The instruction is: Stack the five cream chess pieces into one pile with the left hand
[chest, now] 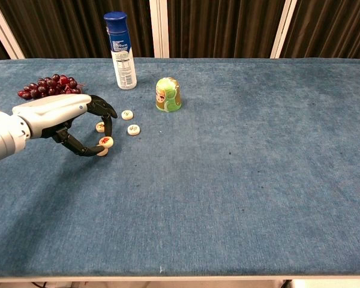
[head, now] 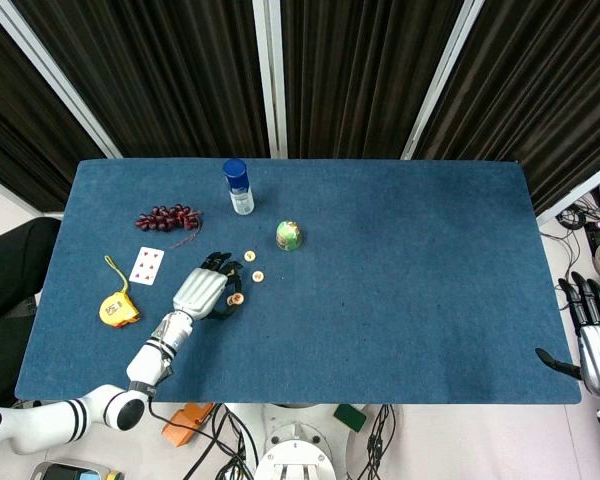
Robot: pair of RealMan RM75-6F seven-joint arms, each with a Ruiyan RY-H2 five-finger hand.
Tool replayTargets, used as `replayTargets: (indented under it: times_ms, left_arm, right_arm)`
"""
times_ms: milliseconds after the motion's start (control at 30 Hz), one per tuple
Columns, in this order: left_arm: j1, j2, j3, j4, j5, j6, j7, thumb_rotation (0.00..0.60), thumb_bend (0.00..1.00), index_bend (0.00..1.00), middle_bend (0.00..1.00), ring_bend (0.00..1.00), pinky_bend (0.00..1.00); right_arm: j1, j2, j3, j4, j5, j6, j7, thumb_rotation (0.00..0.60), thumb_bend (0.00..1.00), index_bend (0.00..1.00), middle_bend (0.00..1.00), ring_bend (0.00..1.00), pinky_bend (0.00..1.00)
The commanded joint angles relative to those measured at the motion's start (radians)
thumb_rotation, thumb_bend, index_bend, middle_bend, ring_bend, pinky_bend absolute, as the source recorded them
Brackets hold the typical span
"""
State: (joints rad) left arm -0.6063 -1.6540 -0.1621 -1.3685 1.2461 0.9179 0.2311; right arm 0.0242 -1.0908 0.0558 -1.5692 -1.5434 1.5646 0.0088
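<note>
bottle (chest: 120,51) behind chess pieces (chest: 133,129), grapes (chest: 48,86) left

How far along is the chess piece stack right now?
Nothing looks stacked yet. The left hand pinches one cream piece with a red mark directly over a second piece, seemingly about to set it down. Three more pieces lie apart on the table and remain to be added.

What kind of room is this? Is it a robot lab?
Probably a robot test lab: a blue-covered table in front of black curtains, loose cables on the floor, and a robot's left hand holding a chess piece.
</note>
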Motion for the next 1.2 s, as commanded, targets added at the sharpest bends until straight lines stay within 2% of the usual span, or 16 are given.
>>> replayTargets:
  times_ms: [33, 1200]
  left_arm:
    - [-0.005, 0.004, 0.001, 0.001, -0.017, -0.001, 0.018, 0.6, 0.39, 0.5, 0.16, 0.0, 0.0]
    - [-0.025, 0.022, 0.04, -0.016, -0.058, 0.017, 0.044, 0.6, 0.3, 0.46, 0.14, 0.0, 0.0]
  right_arm:
    - [-0.001, -0.001, 0.0, 0.003, 0.002, -0.001, 0.003, 0.6, 0.12, 0.0, 0.0, 0.0, 0.0]
    - [0.001, -0.002, 0.003, 0.0, 0.006, -0.011, 0.001, 0.6, 0.12, 0.0, 0.0, 0.0, 0.0]
